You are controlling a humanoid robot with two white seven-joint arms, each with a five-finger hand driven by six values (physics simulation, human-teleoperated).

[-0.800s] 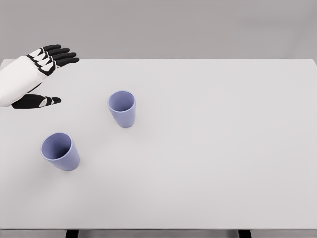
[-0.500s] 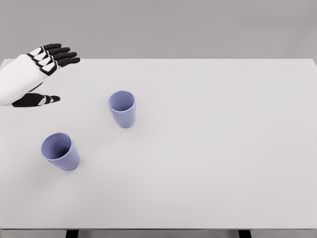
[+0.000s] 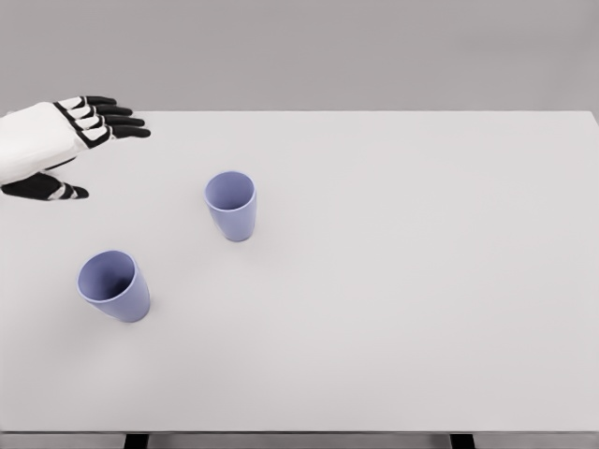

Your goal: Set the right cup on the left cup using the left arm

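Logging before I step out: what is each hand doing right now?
Left hand: open, fingers spread, holding nothing, above the table's far left.
Right hand: not in view.

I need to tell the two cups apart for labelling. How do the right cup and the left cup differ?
The right cup stands farther back on the table, nearer its middle; the left cup sits closer to the front and the left edge. The right cup is nearer the open left hand. Both are upright, empty, lavender-blue and similar in shape, with neither touched.
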